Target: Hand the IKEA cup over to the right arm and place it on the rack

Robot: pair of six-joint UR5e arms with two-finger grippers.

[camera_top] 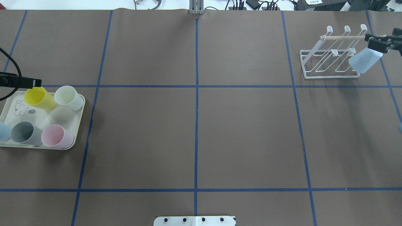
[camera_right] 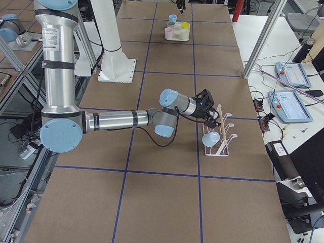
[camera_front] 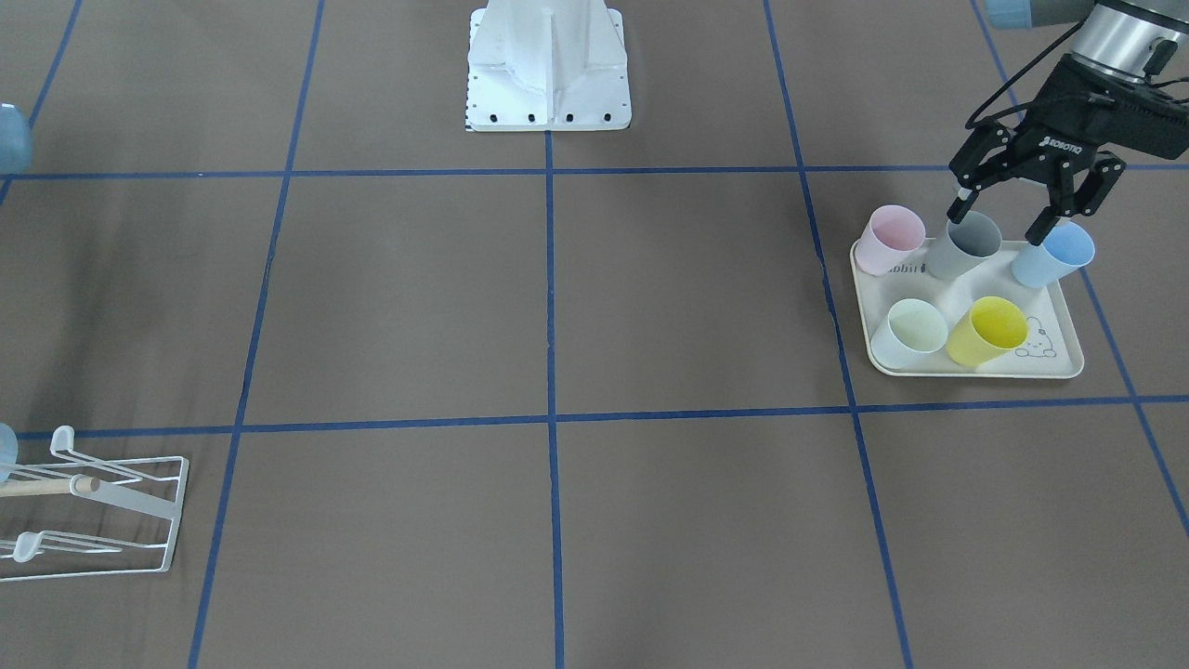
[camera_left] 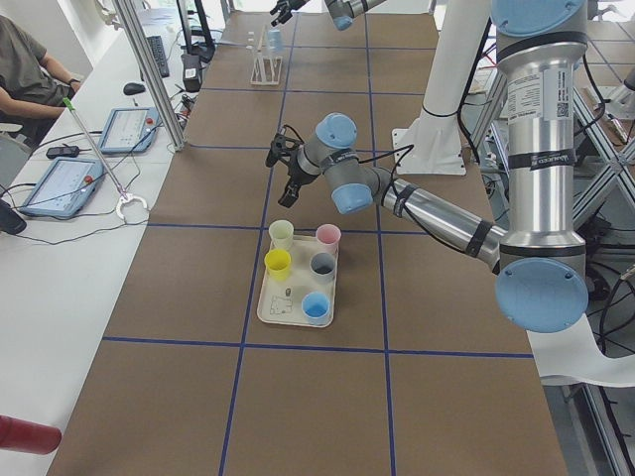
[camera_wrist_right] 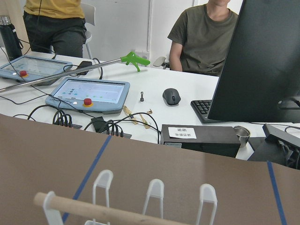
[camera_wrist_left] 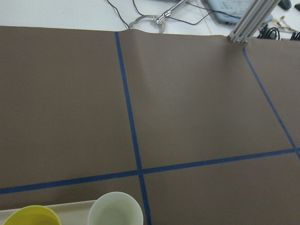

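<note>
left gripper (camera_front: 996,221): jaws spread wide with nothing between them, hanging over the back row of the tray (camera_front: 1059,364); one fingertip is well above the grey cup (camera_front: 966,246), the other well above the blue cup (camera_front: 1054,255).
right gripper (camera_top: 377,46): at the far right end of the rack (camera_top: 326,67), right against the base of the pale blue cup (camera_top: 364,61); it has let go of the cup.
pale blue cup: tilted, mouth pointing down towards the rack wires, at the rack's right end below the wooden dowel (camera_top: 342,37).
rack: white wire, upturned pegs, standing in the far right square of the table.
tray: cream with a rabbit drawing, at the robot's left; it also holds a pink cup (camera_front: 890,240), a pale green cup (camera_front: 910,333) and a yellow cup (camera_front: 989,330), all upright.
people: two behind the desk in the right wrist view.
</note>
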